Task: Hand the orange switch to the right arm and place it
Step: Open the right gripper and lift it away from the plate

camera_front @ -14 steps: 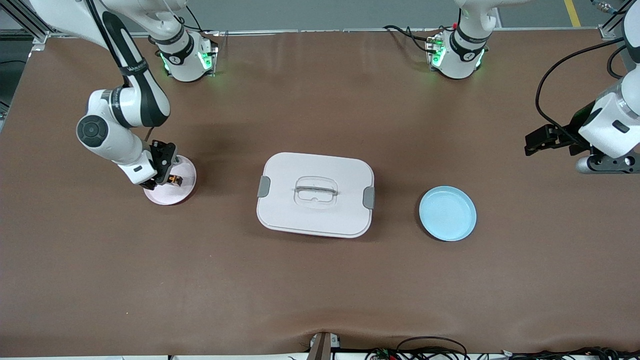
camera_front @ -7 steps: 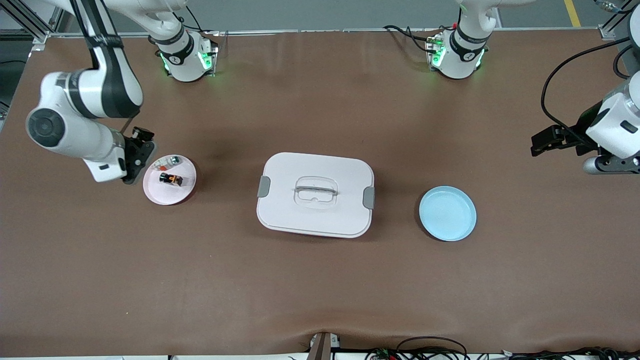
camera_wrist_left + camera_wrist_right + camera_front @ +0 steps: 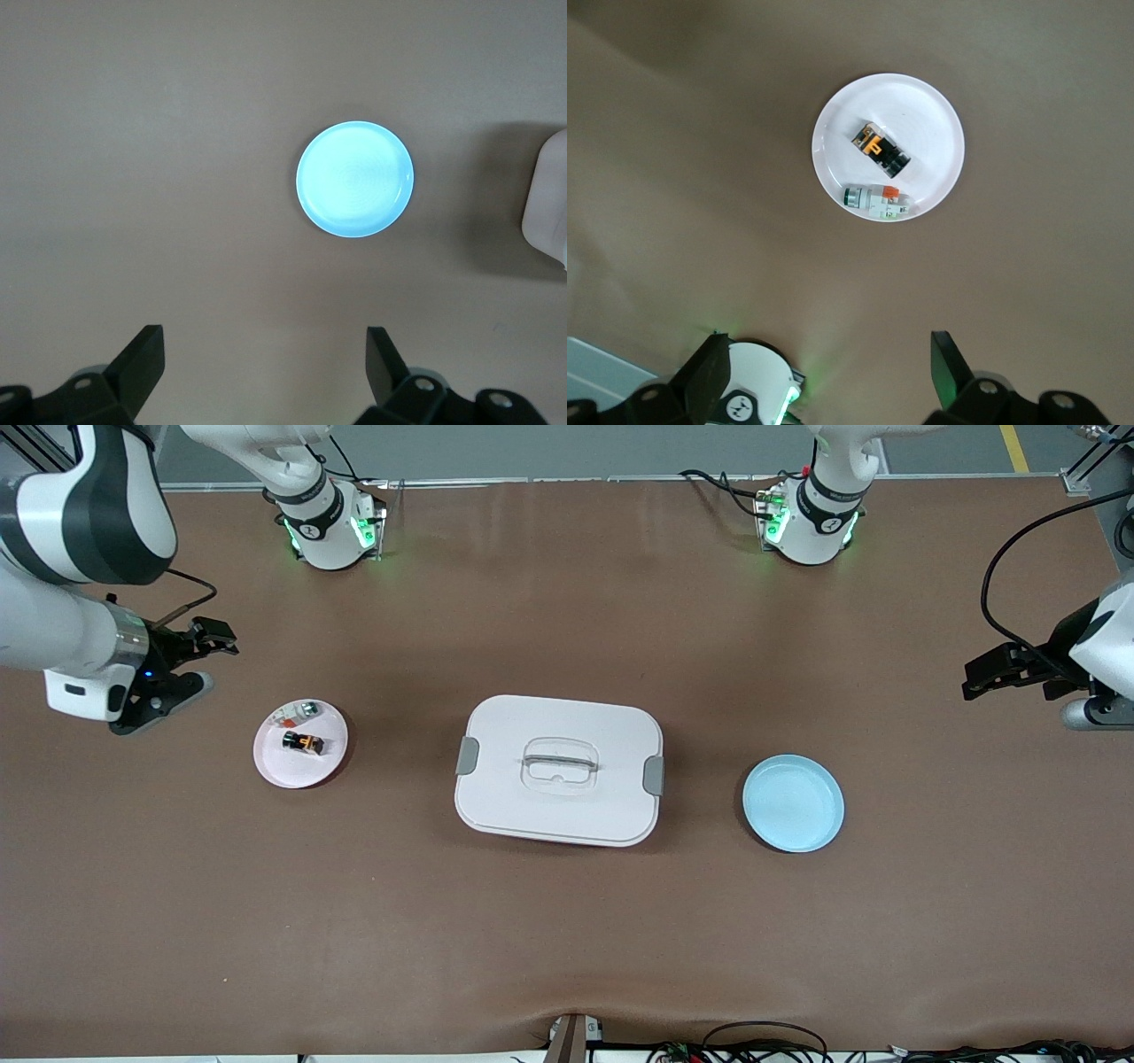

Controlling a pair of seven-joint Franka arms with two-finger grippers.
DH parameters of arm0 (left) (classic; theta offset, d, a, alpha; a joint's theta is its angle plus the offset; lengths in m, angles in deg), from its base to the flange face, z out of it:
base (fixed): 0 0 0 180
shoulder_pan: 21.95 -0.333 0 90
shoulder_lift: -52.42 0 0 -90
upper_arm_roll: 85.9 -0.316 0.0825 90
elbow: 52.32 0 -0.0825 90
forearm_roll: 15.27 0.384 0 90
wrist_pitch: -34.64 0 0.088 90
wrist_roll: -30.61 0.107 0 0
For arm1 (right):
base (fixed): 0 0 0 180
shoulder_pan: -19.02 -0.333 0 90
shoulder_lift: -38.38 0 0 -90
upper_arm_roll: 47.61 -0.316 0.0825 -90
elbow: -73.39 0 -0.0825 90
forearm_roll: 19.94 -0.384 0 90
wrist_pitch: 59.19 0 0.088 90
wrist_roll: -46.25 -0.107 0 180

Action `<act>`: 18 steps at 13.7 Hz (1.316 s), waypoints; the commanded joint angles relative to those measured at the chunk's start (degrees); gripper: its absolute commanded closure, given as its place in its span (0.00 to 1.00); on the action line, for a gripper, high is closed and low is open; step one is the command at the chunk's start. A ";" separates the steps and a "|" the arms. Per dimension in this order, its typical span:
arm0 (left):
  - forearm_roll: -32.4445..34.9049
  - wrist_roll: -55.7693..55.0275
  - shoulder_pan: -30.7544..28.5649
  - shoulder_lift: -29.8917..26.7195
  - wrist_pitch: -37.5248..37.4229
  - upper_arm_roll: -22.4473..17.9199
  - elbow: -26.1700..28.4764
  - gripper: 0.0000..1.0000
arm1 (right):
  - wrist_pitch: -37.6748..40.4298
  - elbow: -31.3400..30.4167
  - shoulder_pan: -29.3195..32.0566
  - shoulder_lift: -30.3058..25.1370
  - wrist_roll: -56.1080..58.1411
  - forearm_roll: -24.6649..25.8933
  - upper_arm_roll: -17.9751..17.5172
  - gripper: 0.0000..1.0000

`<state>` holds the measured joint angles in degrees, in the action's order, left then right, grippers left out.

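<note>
Fingers of both grippers spread wide, empty: right gripper (image 3: pixel 190 662) beside the round pink plate (image 3: pixel 273 766) holding the tiny black orange-banded switch (image 3: pixel 303 742), left gripper (image 3: pixel 1010 677) above bare table

High front camera, downward wrist cameras

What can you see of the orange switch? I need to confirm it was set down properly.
The orange switch is a tiny black block with an orange band and a dark round end. It lies on its side on the pink plate, beside a small whitish part, apparently not touching it. Neither gripper touches it.
</note>
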<state>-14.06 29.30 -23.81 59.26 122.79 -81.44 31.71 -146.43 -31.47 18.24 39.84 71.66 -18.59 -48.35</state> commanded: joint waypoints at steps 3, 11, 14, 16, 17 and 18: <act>0.29 0.07 0.80 -1.12 -1.14 0.38 -0.36 0.00 | 4.00 7.12 0.34 1.00 -17.73 -0.99 -0.66 0.00; 0.11 0.16 2.47 -7.00 2.89 0.29 6.12 0.00 | 9.62 20.47 2.63 4.24 -28.83 -1.08 -0.22 0.00; 0.03 0.16 2.47 -7.72 3.16 0.29 7.02 0.00 | 10.43 23.38 2.63 4.95 -28.92 -0.91 -0.22 0.00; 0.03 0.25 2.65 -7.28 2.99 0.29 6.32 0.00 | 10.34 25.31 2.80 4.78 -29.09 -0.82 -0.22 0.00; 0.11 0.07 2.56 -6.41 2.99 0.29 5.27 0.00 | 10.25 26.28 3.15 4.69 -29.01 -0.29 -0.22 0.00; 0.03 0.24 2.12 -5.27 2.90 0.29 4.22 0.00 | 10.25 26.81 3.33 4.69 -29.01 -0.20 -0.14 0.00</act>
<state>-14.07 29.12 -21.14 53.14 125.08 -81.19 36.80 -137.63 -8.01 20.25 43.68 43.48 -18.76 -47.95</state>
